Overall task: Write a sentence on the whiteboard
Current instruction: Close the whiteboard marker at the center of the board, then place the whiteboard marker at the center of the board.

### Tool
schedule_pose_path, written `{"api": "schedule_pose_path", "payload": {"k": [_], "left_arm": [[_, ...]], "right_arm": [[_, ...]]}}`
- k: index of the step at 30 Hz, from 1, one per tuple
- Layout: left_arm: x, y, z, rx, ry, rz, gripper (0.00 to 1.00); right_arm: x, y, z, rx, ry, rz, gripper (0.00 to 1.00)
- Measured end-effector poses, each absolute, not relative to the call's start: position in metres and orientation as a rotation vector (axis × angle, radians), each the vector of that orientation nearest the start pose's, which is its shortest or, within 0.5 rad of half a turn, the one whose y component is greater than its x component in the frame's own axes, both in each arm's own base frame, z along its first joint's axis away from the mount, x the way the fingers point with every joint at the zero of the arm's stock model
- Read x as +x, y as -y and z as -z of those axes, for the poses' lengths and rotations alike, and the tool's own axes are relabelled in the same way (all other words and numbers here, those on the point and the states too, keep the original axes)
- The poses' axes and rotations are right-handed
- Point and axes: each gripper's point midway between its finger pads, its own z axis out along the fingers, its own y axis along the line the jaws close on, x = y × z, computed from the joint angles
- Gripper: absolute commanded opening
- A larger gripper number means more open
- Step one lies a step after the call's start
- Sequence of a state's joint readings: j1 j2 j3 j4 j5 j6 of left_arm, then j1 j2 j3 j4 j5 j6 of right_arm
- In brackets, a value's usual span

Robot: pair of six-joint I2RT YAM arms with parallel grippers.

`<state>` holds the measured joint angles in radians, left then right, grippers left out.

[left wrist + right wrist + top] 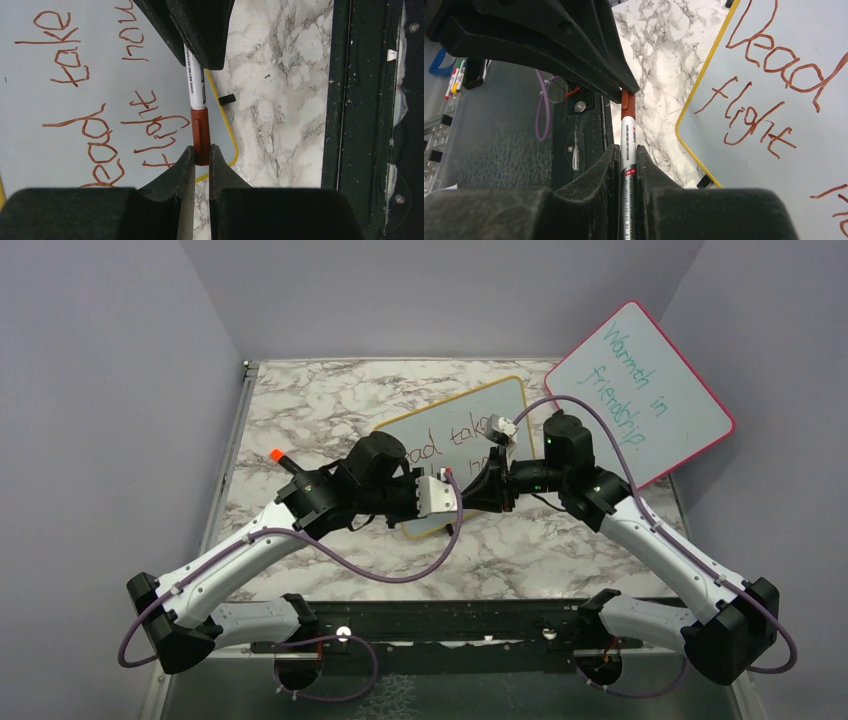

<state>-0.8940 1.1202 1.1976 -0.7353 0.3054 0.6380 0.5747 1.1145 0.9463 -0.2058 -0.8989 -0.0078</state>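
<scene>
The yellow-framed whiteboard point(455, 430) lies flat on the marble table; it also shows in the left wrist view point(60, 130) and the right wrist view point(804, 60). The sentence point(95, 135) is in brown-red marker and reads "Dead take flight", with a further word like "now". A marker is held level between both grippers over the board's near corner. My left gripper point(201, 149) is shut on its brown cap point(201, 131). My right gripper point(627, 149) is shut on the white barrel point(627, 134). In the top view the left gripper point(468, 496) and the right gripper point(494, 490) meet tip to tip.
A pink-red-framed board point(640, 390) with teal writing leans at the back right. An orange-tipped object point(277, 455) lies behind the left arm. A black rail point(370, 120) runs along the table's near edge. A black clip foot point(227, 99) sticks out from the whiteboard's frame.
</scene>
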Motion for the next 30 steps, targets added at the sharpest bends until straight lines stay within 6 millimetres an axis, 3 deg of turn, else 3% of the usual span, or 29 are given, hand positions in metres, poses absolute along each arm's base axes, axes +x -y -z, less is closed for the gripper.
{"api": "schedule_pose_path", "payload": {"k": [20,26,30], "left_arm": [[0.165,0.275,-0.235,1.769,-1.554,0.301,0.01],[0.17,0.273,-0.229,1.732,-1.531,0.259,0.35],[0.168,0.283,-0.245,1.637,-1.438,0.284,0.51]], "right_arm": [[0.182,-0.29,-0.244,-1.1,-1.738,-1.338,0.0],[0.184,-0.289,-0.234,-1.072,-1.765,-1.286,0.01],[0.191,-0.283,-0.201,-1.009,-1.855,-1.199,0.0]]}}
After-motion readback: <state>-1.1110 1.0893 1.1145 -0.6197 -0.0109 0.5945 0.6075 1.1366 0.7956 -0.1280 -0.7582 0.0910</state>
